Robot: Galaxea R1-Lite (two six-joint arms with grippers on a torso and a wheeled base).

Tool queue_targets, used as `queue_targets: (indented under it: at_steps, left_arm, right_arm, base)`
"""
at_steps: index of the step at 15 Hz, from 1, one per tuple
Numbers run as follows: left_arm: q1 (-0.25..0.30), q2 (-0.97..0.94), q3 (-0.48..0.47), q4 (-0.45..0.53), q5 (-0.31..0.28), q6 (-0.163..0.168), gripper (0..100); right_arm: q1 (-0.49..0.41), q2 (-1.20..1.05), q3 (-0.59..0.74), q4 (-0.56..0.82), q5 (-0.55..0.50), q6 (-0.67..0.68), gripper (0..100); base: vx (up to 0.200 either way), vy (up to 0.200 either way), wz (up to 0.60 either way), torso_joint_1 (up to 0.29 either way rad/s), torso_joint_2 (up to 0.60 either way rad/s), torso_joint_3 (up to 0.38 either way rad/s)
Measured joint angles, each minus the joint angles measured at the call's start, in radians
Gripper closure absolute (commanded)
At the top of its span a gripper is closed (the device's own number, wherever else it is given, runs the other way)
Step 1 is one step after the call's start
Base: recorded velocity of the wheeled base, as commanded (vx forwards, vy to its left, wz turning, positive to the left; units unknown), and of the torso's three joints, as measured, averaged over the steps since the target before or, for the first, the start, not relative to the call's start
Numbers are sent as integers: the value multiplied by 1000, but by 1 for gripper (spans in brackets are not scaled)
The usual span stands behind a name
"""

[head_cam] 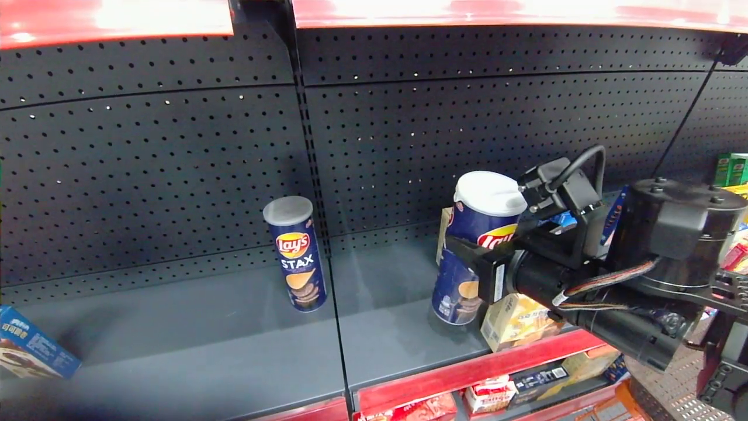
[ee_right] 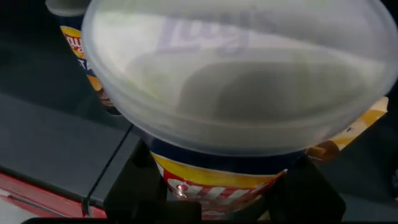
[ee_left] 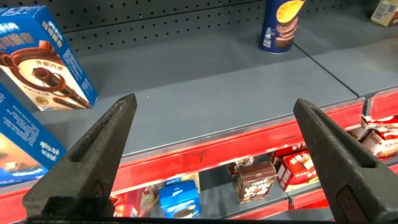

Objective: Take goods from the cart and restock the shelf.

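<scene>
**Over the shelf's right bay: right gripper (head_cam: pixel 467 254) clamped on a blue chip can (head_cam: pixel 482 225)**

Near the front edge of the grey shelf (head_cam: pixel 204 327), the gripped can tilts just beside a yellow box (head_cam: pixel 514 321). 1 upright chip can (head_cam: pixel 295 260) stands by the bay divider. At the shelf's left end, the left gripper (ee_left: pixel 214 106) hangs with fingers wide apart near a blue biscuit box (ee_left: pixel 46 59).
</scene>
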Motion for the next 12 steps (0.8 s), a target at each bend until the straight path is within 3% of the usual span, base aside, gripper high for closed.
queue_targets:
  at_steps: [12]
  left_arm:
    - [-1, 0, 0, 0, 0, 0, 0]
  right_arm:
    - [19, -4, 54, -50, 136, -7, 100]
  base:
    - [0, 0, 0, 0, 0, 0]
